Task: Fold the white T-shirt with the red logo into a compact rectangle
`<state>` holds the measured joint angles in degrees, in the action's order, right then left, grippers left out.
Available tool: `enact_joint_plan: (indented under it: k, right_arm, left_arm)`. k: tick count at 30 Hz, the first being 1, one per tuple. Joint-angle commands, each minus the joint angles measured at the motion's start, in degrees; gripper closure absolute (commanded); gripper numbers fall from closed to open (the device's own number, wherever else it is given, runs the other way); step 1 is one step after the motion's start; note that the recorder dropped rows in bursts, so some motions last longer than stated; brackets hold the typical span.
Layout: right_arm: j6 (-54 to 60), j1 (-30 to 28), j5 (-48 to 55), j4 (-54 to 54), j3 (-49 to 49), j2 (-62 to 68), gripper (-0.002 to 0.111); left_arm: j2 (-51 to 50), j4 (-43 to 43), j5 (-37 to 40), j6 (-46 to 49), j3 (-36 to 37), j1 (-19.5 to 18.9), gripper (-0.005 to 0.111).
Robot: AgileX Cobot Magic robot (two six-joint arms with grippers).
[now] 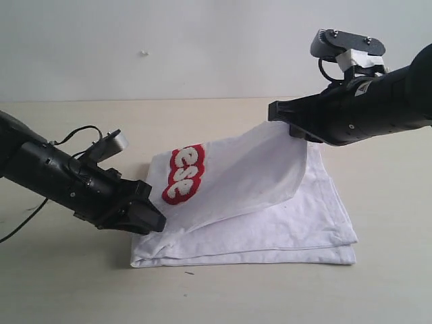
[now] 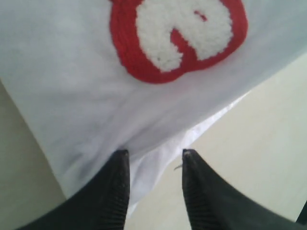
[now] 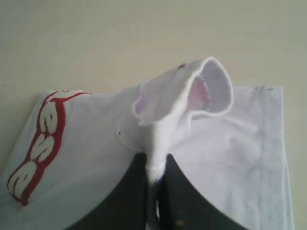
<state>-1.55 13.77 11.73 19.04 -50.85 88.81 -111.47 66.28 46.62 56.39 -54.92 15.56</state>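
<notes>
Beige surface [image 1: 67, 283] fills the near field.

1. Left arm: it reaches in low from the near left and slopes down towards the surface. The left tool [image 1: 156, 223] sits at the near left corner of the white T-shirt [image 1: 270, 226]. Its fingers [image 2: 117, 187] stand partly apart with the cloth edge at their tips. Whether they pinch the cloth cannot be told.
2. Shirt: it lies at mid-surface, already doubled into stacked layers. The top layer is raised as a slanted sheet between the two tools, probably so it can be carried over for the next fold. The red logo [image 1: 183, 174] rides on the left end of this sheet, facing up.
3. Right arm: it enters high from the far right, roughly level. The right tool [image 3: 154, 167] is pressed together on a bunched far right corner of the shirt and holds it clear of the lower layers.

Behind stands a plain pale wall [image 1: 202, 47].
</notes>
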Motion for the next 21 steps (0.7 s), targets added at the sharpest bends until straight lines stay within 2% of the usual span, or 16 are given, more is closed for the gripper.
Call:
enact_joint_plan:
  k: [1, 3, 5, 6, 11, 15, 21]
  right_arm:
    - [-0.19, -0.63, 0.28, -2.60, -0.39, -0.56, 0.108]
    - [-0.19, -0.63, 0.18, -2.57, -0.39, -0.56, 0.108]
    - [-0.19, -0.63, -0.41, -2.57, -0.39, -0.56, 0.108]
    - [-0.19, -0.63, -0.73, -2.57, -0.39, -0.56, 0.108]
    - [-0.19, -0.63, -0.64, -2.57, -0.39, -0.56, 0.108]
    - [-0.19, -0.63, -0.49, -2.57, -0.39, -0.56, 0.108]
    - [-0.41, -0.51, -0.51, -2.57, -0.39, -0.56, 0.108]
  left_arm:
    - [0.54, 1.94, 1.87, 0.77, 0.03, -0.14, 0.069]
    - [0.54, 2.21, 6.23, 0.77, 0.03, -0.14, 0.069]
    - [0.43, 3.28, 15.96, 1.74, 0.13, 0.62, 0.069]
    - [0.43, 3.27, 16.68, 1.88, 0.13, 1.62, 0.069]
    - [-0.48, 3.06, 6.55, 1.88, 0.25, 7.98, 0.069]
    - [-0.57, 4.24, -5.09, 1.88, 0.25, 12.34, 0.069]
    - [-0.57, 4.37, -18.55, 1.88, 0.25, 17.09, 0.069]
